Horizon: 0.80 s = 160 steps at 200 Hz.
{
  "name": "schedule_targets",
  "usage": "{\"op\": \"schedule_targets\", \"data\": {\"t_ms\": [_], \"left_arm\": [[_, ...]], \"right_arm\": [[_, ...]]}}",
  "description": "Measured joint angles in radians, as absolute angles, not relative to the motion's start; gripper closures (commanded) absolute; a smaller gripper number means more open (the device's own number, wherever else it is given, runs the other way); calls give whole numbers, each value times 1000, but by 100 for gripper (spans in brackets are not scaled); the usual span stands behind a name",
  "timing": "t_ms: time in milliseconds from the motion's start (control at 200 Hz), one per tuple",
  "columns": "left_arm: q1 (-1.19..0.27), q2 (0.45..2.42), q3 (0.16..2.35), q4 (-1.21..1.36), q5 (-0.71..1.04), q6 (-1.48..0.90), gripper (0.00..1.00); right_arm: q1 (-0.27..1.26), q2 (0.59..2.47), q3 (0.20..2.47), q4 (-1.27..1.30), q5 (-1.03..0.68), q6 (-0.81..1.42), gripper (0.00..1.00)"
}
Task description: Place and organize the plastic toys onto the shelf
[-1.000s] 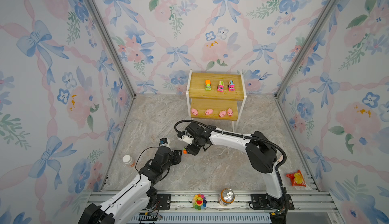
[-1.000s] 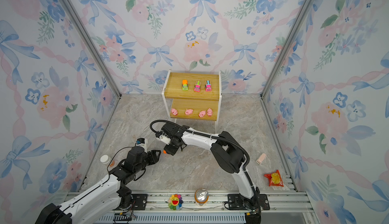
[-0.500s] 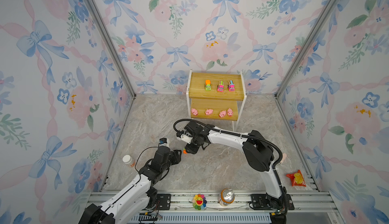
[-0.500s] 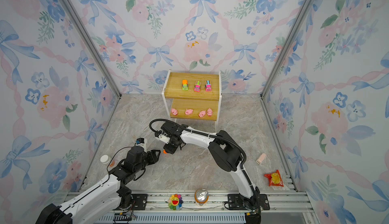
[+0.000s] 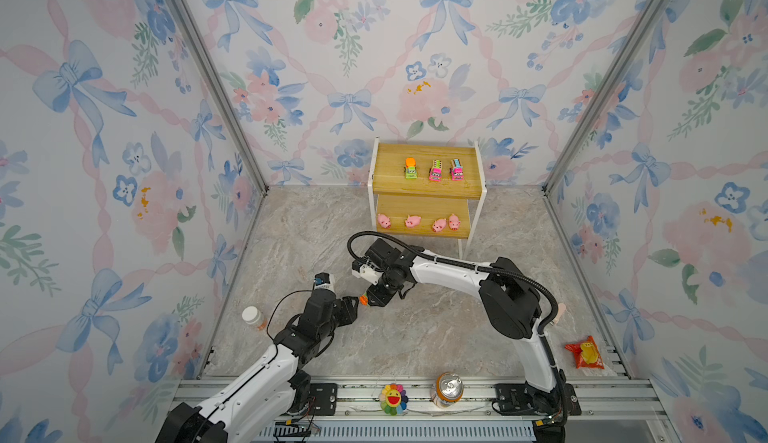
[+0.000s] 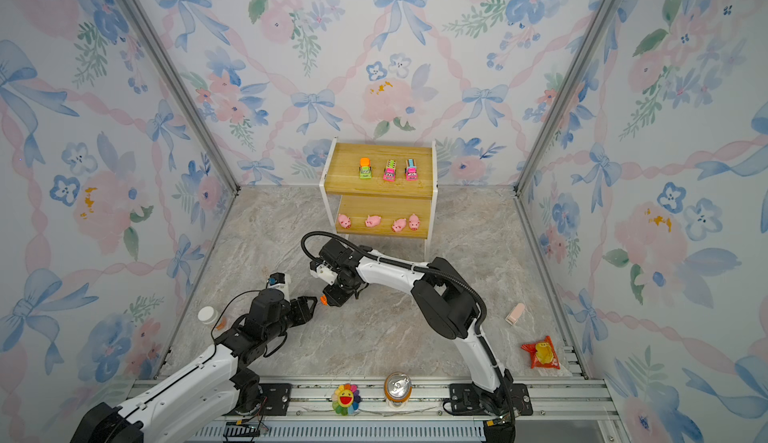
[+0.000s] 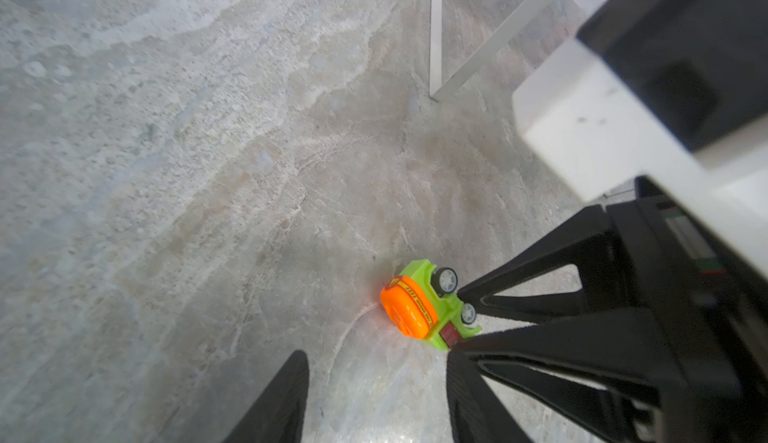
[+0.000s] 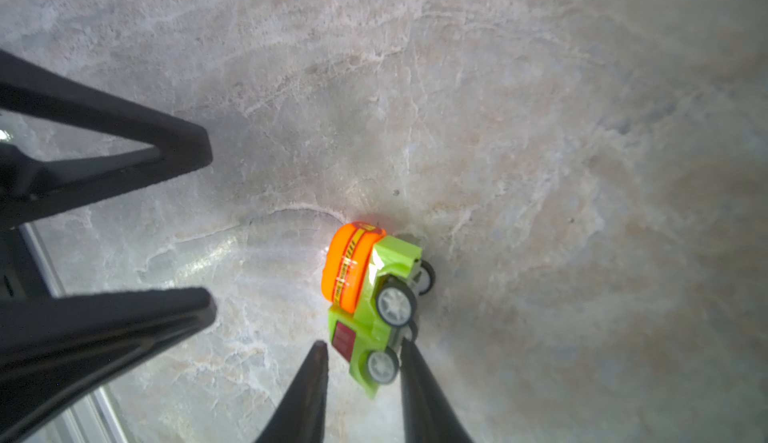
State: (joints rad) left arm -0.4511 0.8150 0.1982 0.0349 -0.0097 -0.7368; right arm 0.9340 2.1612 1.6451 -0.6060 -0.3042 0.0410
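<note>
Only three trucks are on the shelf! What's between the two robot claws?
The green truck with the orange top lies between the left gripper and the right gripper, seen best in the right wrist view.

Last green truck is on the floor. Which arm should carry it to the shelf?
Right. The right gripper straddles the green truck, which lies on its side. The left gripper is open beside it, holding nothing, with the truck just beyond its fingertips.

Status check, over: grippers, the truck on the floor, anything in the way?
Left gripper open, empty, beside truck. Right gripper open, straddling its cab end. Truck on its side on floor, not on shelf. Only left gripper crowds it.
</note>
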Motion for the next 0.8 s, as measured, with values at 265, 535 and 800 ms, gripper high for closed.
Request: {"op": "schedule_targets", "data": {"t_ms": [265, 535, 800], "left_arm": [[-451, 825, 199, 35, -1, -734, 45], [-451, 831, 198, 38, 4, -733, 43], [-445, 871, 198, 99, 44, -714, 32]], "right_arm": [[902, 2131, 1526, -481, -368, 177, 70], [884, 2098, 1439, -355, -401, 243, 72], [878, 2083, 1373, -237, -459, 305, 77]]}}
